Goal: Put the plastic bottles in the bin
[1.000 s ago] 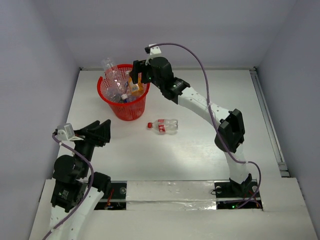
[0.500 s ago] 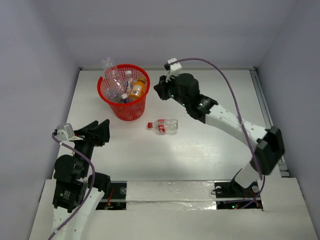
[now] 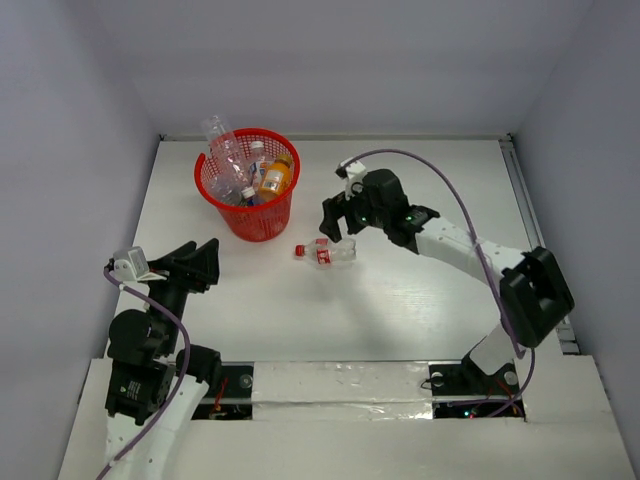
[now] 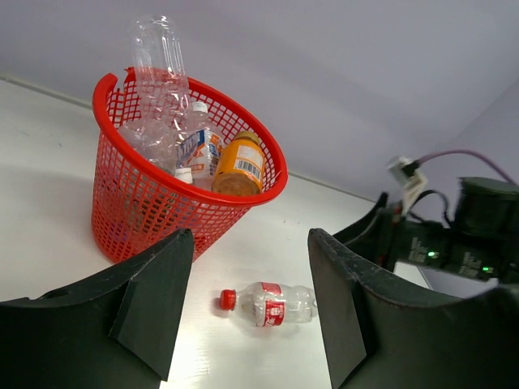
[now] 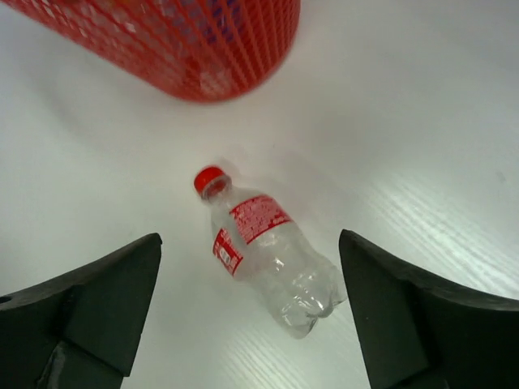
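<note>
The plastic bottle lies sideways on the bench just beneath my wide-open right end effector; I'd descend straddling its label, then close.

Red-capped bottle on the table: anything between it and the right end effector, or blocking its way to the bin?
Nothing visible. The open right end effector hangs just above the bottle, and only bare table separates the bottle from the bin.
</note>
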Controlling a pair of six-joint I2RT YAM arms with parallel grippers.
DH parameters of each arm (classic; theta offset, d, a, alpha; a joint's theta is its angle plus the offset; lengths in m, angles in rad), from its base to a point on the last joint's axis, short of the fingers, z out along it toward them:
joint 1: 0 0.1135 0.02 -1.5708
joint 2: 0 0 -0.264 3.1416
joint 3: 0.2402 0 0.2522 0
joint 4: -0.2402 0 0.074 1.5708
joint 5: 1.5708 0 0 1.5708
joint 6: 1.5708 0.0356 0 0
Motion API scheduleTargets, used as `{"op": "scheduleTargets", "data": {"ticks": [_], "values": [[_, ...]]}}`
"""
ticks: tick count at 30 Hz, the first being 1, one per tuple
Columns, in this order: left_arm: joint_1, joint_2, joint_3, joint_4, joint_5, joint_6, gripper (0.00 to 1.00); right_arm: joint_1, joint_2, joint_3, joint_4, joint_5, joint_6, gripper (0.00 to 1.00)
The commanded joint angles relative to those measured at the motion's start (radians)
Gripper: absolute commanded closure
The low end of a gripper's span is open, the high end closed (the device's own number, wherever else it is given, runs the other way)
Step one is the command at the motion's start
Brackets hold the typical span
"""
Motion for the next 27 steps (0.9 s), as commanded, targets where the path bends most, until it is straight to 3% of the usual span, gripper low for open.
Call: {"op": "scheduleTargets", "data": {"ticks": [1, 5, 14, 20, 23, 27], "values": [[0.002, -0.006, -0.009, 0.036, 0.007, 0.01, 0.45, 0.001, 0.082, 0.109, -0.1, -0.077, -0.081, 0.03], [0.002, -0.006, -0.009, 0.035, 0.007, 0.01, 0.45, -0.009, 0.237, 0.2, -0.214, -0.139, -0.127, 0.01], [0.002, -0.008, -0.009, 0.038, 0.014, 0.011, 0.45, -0.009, 0.344, 0.207, -0.246, -0.142, -0.103, 0.0], [0.002, -0.014, -0.009, 0.038, 0.014, 0.01, 0.45, 0.063, 0.355, 0.147, -0.225, -0.107, -0.055, 0.04], [0.002, -0.017, -0.009, 0.038, 0.017, 0.01, 0.45, 0.064, 0.36, 0.128, -0.196, -0.091, -0.02, 0.09], [0.002, -0.02, -0.01, 0.036, 0.017, 0.01, 0.45, 0.073, 0.323, 0.085, -0.148, -0.079, 0.024, 0.43]]}}
